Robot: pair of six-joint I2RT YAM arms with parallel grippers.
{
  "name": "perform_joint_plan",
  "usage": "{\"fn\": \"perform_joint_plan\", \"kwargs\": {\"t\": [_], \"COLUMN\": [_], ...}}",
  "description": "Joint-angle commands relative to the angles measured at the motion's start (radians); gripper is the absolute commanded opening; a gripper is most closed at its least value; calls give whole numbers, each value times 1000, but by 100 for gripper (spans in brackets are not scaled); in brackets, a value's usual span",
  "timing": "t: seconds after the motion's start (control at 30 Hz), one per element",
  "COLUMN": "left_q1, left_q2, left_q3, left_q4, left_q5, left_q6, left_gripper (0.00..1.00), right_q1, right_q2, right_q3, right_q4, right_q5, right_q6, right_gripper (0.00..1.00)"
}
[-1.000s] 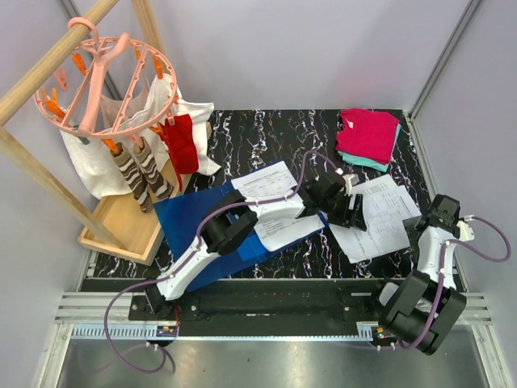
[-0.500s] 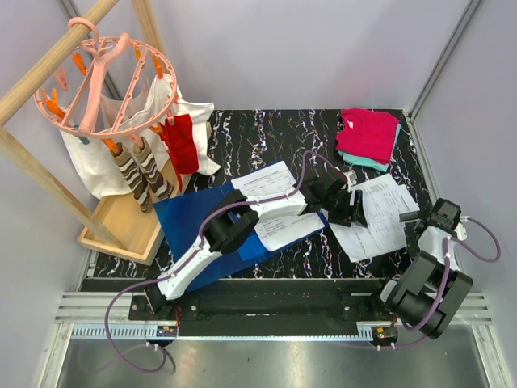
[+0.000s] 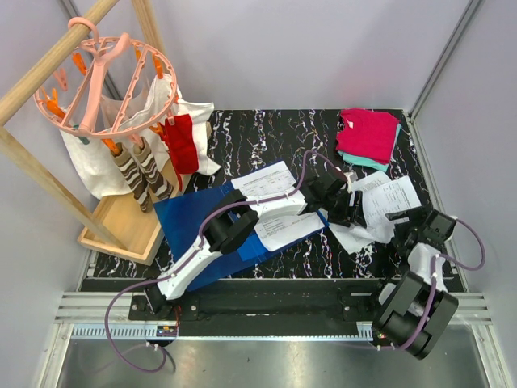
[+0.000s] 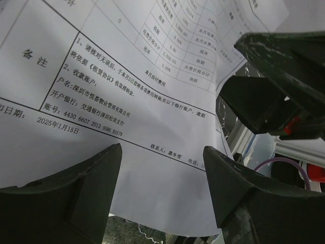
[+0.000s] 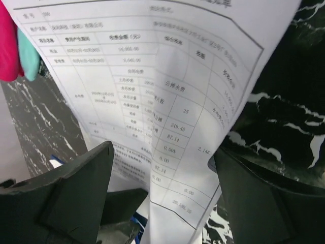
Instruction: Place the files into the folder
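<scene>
My left gripper stands open, fingers spread over the printed files. My right gripper gapes wide too, and the paper buckles up between its fingers, unclamped. These files lie on the black marbled table, right of the blue folder.

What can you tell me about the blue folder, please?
The folder is thin, glossy, deep-blue plastic, lying flat and askew on the marbled table, left of centre. White printed sheets overlap its right side in the top view, and the left arm reaches across above it, hiding its middle.
</scene>
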State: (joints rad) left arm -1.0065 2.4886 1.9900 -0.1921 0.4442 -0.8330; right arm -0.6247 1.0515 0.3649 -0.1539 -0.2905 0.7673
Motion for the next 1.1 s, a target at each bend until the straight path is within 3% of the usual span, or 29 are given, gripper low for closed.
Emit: {"fn": "perform_joint_plan", "kwargs": {"t": [0.0,0.47,0.83,1.07], "left_q1": [0,6,8,9], "left_q2": [24,23,21,35], "left_q3": [16,24,24,15], "left_q4": [-81,-90,-70,-47], "left_q5": [2,4,36,53], "left_q6": [40,58,29,6], "left_gripper": [72,72,72,72], "right_q1": [3,3,3,3], "right_q2": [-114,-97,-91,-77], "right_q3": [-14,81,120,137], "right_q4": [-26,-64,-67,-70], "right_q5": [-65,-125,-171,-271], "right_q6": [-23,-76,-86,-94], "right_gripper": [89,88,100,100]}}
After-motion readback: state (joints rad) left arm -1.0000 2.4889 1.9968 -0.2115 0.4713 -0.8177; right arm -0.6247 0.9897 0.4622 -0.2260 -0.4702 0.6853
